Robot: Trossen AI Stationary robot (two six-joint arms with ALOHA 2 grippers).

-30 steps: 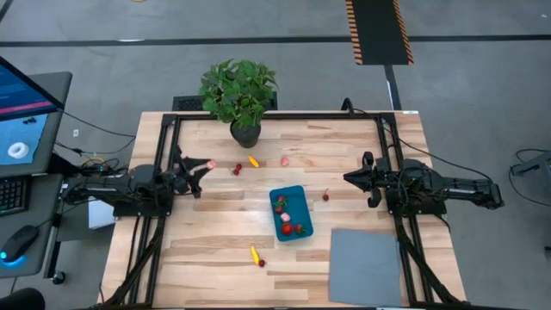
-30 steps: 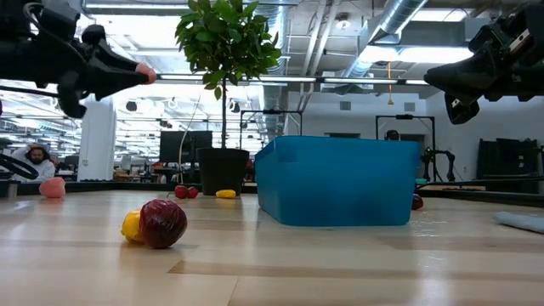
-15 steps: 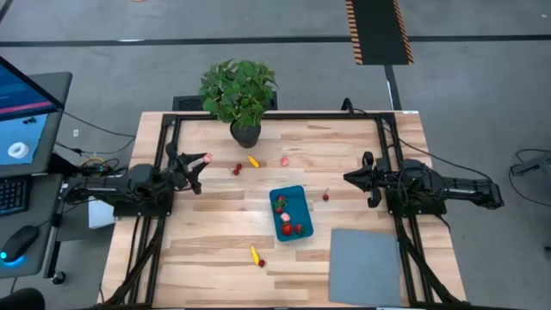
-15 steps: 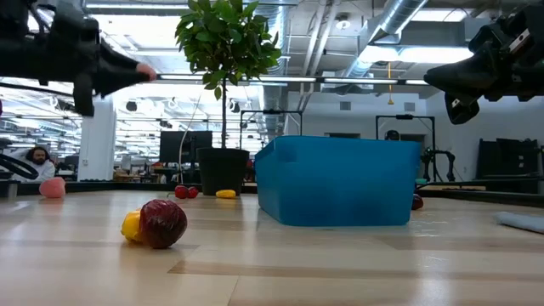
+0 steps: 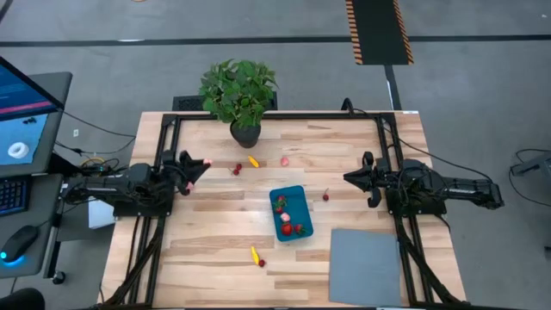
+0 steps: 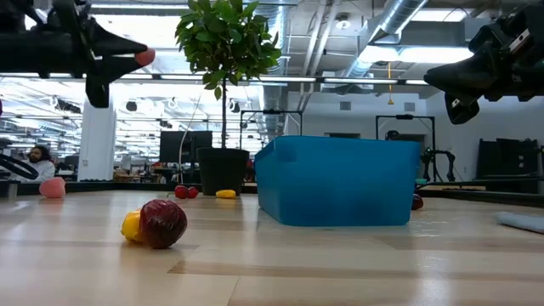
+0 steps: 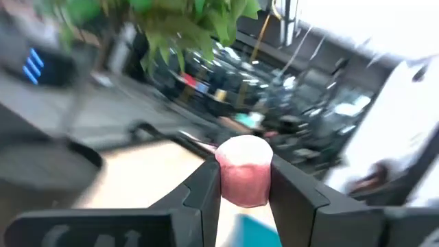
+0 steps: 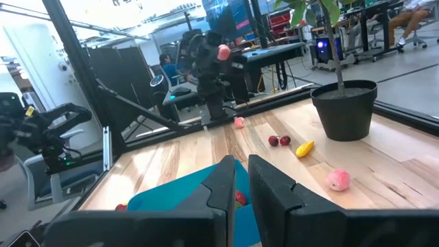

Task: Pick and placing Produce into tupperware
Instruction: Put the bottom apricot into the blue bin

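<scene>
The left gripper (image 7: 245, 180) is pinching a pink produce piece (image 7: 244, 170) between its two fingers, and it is hanging in the air well to the left of the tupperware (image 5: 291, 213), over the table's (image 5: 207, 232) left edge. In the low view that pink piece (image 6: 145, 57) is sitting high above the wood at the gripper's tip. The left wrist view is smearing everything behind it, including green leaves and a sliver of teal.

The right gripper (image 5: 348, 178) is waiting well to the right of the tupperware, off the table surface, with its fingers close together and a narrow gap between them; nothing is showing in that gap.

Inside the tupperware, several red pieces and one pale pink one are lying on the floor; exactly what each one is, I cannot make out from above. In the low view the tub's wall (image 6: 340, 183) is hiding all its contents.

Loose produce is lying around the tupperware: a yellow piece (image 5: 253, 161), dark red cherries (image 5: 237, 170) and a pink piece (image 5: 285, 161) behind it near the potted plant (image 5: 239, 96), a small red one (image 5: 325, 197) just to its right, and a yellow-and-red pair (image 5: 256, 257) in front. A grey mat (image 5: 366, 266) is lying front-right of the tupperware, its near edge cut off.
</scene>
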